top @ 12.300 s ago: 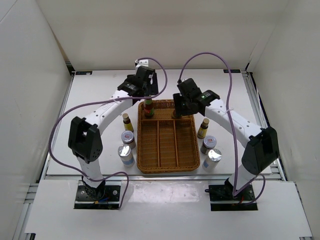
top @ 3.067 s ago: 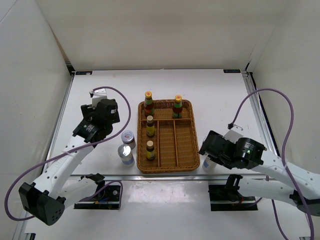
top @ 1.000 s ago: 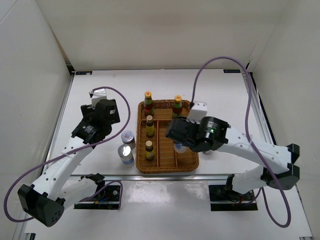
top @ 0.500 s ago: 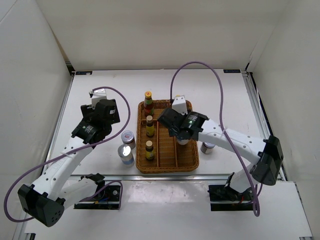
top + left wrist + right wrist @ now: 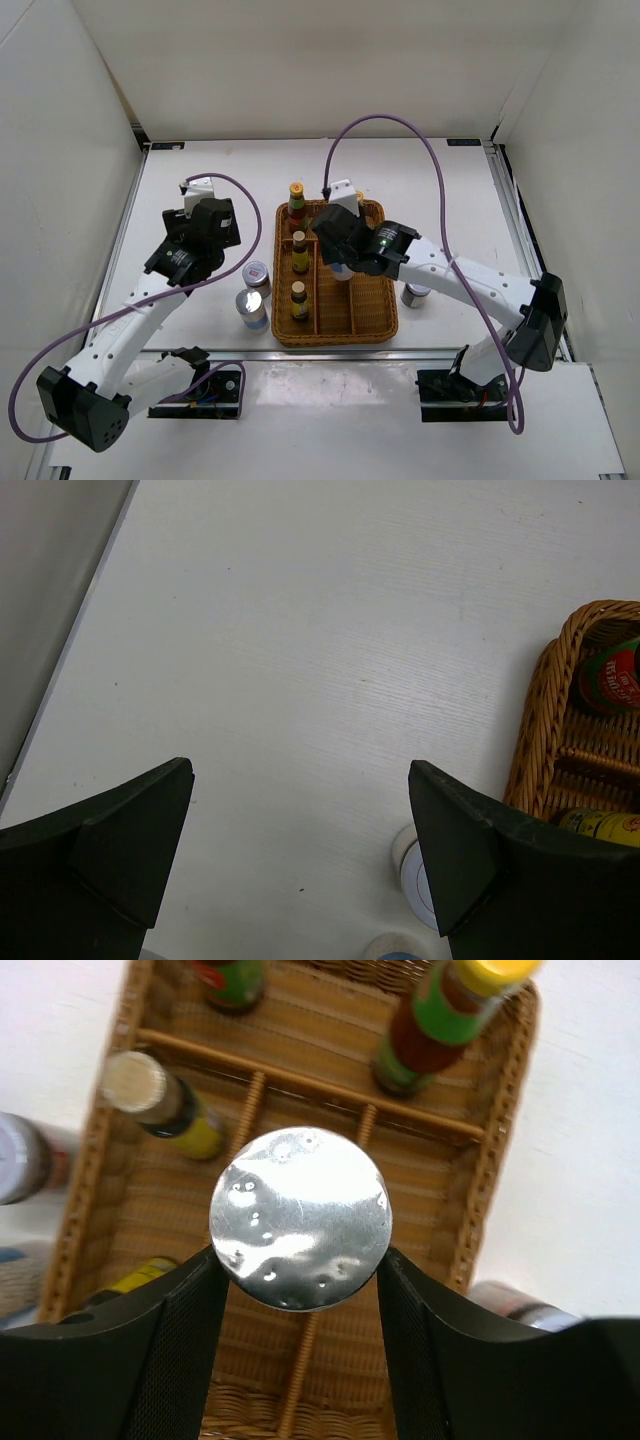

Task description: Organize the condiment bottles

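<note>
Right end effector (image 5: pixel 298 1290) clenched on silver-lidded jar (image 5: pixel 300 1218), held above wicker tray (image 5: pixel 338 340), roughly over middle lane.
Advice: centre over one lane, clear of dividers, lower upright, then release.
Left end effector (image 5: pixel 298 800) spread, empty, over bench (image 5: pixel 300 630) left of tray.
Count:
- Jars, four: one held, two left of tray (image 5: pixel 257 275), one right of tray (image 5: pixel 415 293).
- Tall bottles (image 5: pixel 440 1020), two, at tray's far end.
- Small brown bottles (image 5: pixel 300 250), two, in tray's left lane.

tall bottles (image 5: pixel 296 200), brown bottles (image 5: pixel 300 250) upright in tray (image 5: pixel 335 340) | jar (image 5: pixel 300 1218) gripped above it | three jars (image 5: pixel 258 273) outside
</note>
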You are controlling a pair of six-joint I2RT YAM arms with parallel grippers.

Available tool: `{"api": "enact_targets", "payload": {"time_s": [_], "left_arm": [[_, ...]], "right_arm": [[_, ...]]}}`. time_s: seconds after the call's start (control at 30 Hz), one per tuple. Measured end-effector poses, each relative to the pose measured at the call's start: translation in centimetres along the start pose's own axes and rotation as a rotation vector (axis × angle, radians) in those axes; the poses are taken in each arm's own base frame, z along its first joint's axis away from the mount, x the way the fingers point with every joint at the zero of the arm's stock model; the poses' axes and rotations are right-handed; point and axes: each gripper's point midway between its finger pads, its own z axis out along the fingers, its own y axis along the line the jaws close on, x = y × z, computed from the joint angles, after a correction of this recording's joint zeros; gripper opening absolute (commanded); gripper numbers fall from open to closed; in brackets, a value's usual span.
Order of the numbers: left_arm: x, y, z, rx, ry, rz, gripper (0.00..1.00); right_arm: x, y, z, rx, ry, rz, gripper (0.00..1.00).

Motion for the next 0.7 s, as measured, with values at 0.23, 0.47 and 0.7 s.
{"api": "enact_targets", "payload": {"time_s": [0.23, 0.47, 0.7], "left_arm": [[0.0, 0.0, 0.0, -0.001, 0.001, 0.001, 1.00], [0.0, 0.0, 0.0, -0.001, 0.002, 0.002, 1.00], [0.0, 0.0, 0.0, 0.000, 0.002, 0.002, 1.00]], "right_arm": [[-1.6, 2.3, 0.0, -0.103, -0.053, -0.001, 0.00], [-0.6, 3.0, 2.5, -0.135, -0.088, -0.006, 0.00], [-1.1, 2.5, 4.6, -0.130, -0.187, 0.029, 0.00]]}}
